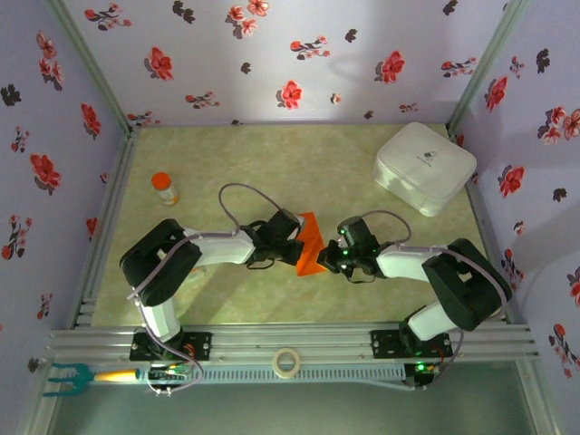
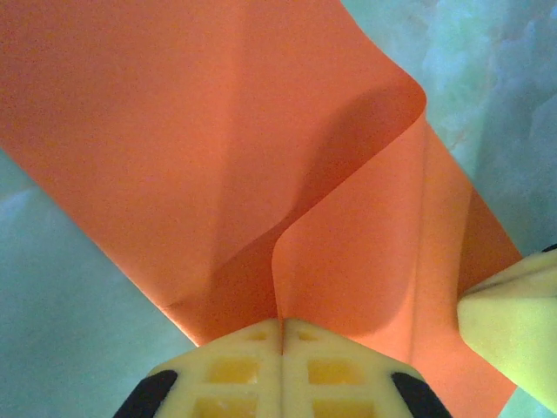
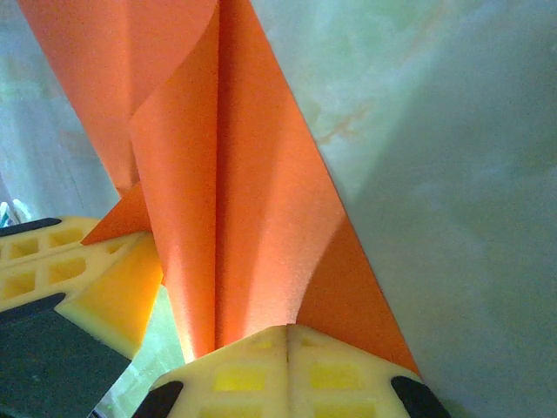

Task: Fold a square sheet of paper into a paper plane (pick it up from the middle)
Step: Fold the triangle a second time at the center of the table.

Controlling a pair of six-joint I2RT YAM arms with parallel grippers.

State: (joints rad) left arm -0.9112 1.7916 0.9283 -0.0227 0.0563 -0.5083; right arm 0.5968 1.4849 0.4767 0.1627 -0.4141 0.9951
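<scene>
paper sheet [image 1: 313, 237] nipped in left pincer [image 2: 283, 324], also right pincer [image 3: 287, 329]

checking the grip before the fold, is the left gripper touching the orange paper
Touching. The left wrist view shows the left gripper shut on the orange paper.

From here, the left gripper [image 1: 299, 243] and right gripper [image 1: 325, 258] are crowding the middle of the table [image 1: 272, 154], both clamping the square sheet of paper [image 1: 313, 236] and leaving only a narrow gap between them. The white case [image 1: 424, 167] is blocking the far right corner. The orange-capped bottle [image 1: 165, 188] is standing near the left edge. The far middle and the near strip are lying open, with 3 flowered walls [image 1: 272, 54] hemming everything in.
</scene>
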